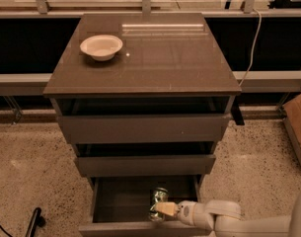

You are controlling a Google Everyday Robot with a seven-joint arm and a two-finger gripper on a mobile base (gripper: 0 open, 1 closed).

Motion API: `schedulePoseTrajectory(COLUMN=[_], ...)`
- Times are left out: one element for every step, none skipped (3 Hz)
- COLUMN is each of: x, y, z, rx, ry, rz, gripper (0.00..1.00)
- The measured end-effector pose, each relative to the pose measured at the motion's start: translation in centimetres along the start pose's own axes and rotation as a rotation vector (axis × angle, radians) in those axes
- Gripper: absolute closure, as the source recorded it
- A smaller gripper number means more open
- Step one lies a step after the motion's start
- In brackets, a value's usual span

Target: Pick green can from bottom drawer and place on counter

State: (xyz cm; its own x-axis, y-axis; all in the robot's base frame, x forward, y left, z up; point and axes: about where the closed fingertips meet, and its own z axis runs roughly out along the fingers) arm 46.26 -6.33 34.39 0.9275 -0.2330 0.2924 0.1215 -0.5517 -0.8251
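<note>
We see the gripper [162,210] inside the bottom drawer [115,204], right against the green can [159,196]'s front; clamped or not, we cannot tell.

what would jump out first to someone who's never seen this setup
First is the white arm at the lower right, with its gripper low down against the green can inside the open bottom drawer. After that, the white bowl sitting at the back left of the glossy counter, which catches a bright strip of reflected light near its far edge.
</note>
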Motion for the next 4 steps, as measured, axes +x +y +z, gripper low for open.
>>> schedulePoseTrajectory(x=[1.2,2.6,4.1,5.8], y=[-5.6,-10.1,-14.0,-17.4], z=[-3.6,-6.2,-9.0,-11.5], rx=[0.191,0.262,0.267,0.243], ry=[0.021,0.028,0.042,0.061], rz=[-0.077,-0.143,-0.188,-0.221], gripper=[0.63,0.63,0.63,0.65])
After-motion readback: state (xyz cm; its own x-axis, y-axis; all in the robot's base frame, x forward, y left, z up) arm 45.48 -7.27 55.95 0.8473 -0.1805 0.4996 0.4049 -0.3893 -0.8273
